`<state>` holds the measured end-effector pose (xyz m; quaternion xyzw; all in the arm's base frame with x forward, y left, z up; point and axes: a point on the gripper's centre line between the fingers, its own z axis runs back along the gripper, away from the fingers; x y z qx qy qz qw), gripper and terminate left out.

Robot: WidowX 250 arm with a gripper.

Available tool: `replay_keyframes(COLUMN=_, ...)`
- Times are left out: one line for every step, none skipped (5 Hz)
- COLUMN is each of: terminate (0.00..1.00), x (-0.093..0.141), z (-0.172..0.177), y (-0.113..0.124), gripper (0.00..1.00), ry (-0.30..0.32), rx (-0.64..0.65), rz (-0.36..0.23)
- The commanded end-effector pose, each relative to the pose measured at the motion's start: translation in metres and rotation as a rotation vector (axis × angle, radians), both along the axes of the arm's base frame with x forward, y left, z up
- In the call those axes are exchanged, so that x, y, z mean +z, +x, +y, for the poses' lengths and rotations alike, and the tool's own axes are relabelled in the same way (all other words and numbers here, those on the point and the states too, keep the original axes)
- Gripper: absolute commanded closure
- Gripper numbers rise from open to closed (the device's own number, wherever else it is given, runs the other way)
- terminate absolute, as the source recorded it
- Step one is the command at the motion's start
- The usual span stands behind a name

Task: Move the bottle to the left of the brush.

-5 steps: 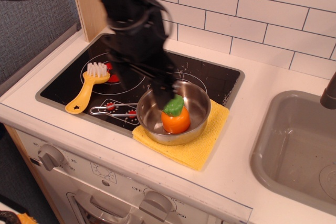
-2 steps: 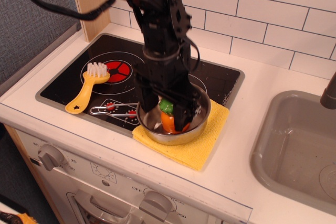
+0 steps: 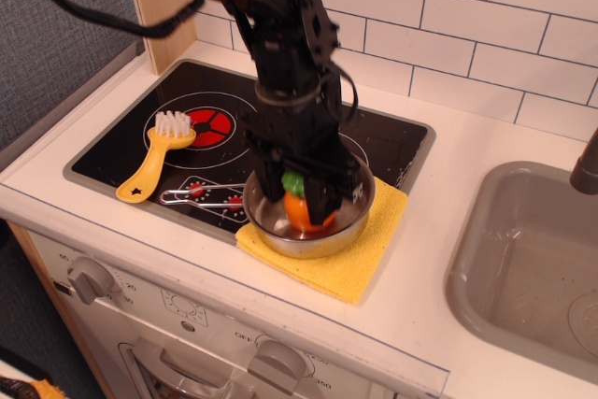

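The bottle (image 3: 297, 213), a small orange toy with a green cap, sits inside the steel pot (image 3: 361, 205) at the hob's front right. My gripper (image 3: 295, 205) reaches down into the pot with its black fingers (image 3: 322, 201) pressed against both sides of the bottle. The arm hides part of the bottle and the pot's back rim. The brush (image 3: 154, 160), yellow with white bristles, lies on the hob to the left, bristles toward the red burner, well apart from the gripper.
The pot stands on a yellow cloth (image 3: 344, 268). The pot's metal wire handle points toward the brush, over red markings on the hob. A grey sink (image 3: 528, 263) is at the right. A tiled wall runs behind; a wooden panel stands at the back left.
My gripper came down into the pot and its fingers have narrowed around the bottle. The bottle sits slightly higher than before. The brush and pot have not moved.
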<state>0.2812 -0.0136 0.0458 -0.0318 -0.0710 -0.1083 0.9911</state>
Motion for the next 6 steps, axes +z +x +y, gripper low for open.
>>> replay_keyframes(terminate=0.0, x=0.097, z=0.072, y=0.013, gripper=1.0, ry=-0.023, rx=0.257, rz=-0.248)
replay_keyframes(terminate=0.0, x=0.095, z=0.119, y=0.009, gripper=1.0, ry=0.042, rx=0.438, rz=-0.226)
replay_keyframes(terminate=0.0, x=0.072, z=0.168, y=0.007, gripper=1.0, ry=0.119, rx=0.489, rz=-0.178)
replay_keyframes(terminate=0.0, x=0.033, z=0.218, y=0.0, gripper=1.0, ry=0.118, rx=0.505, rz=-0.073)
replay_keyframes(terminate=0.0, x=0.018, z=0.238, y=-0.011, gripper=1.0, ry=0.135, rx=0.526, rz=-0.019)
replay_keyframes(terminate=0.0, x=0.012, z=0.24, y=-0.019, gripper=1.0, ry=0.128, rx=0.539, rz=0.013)
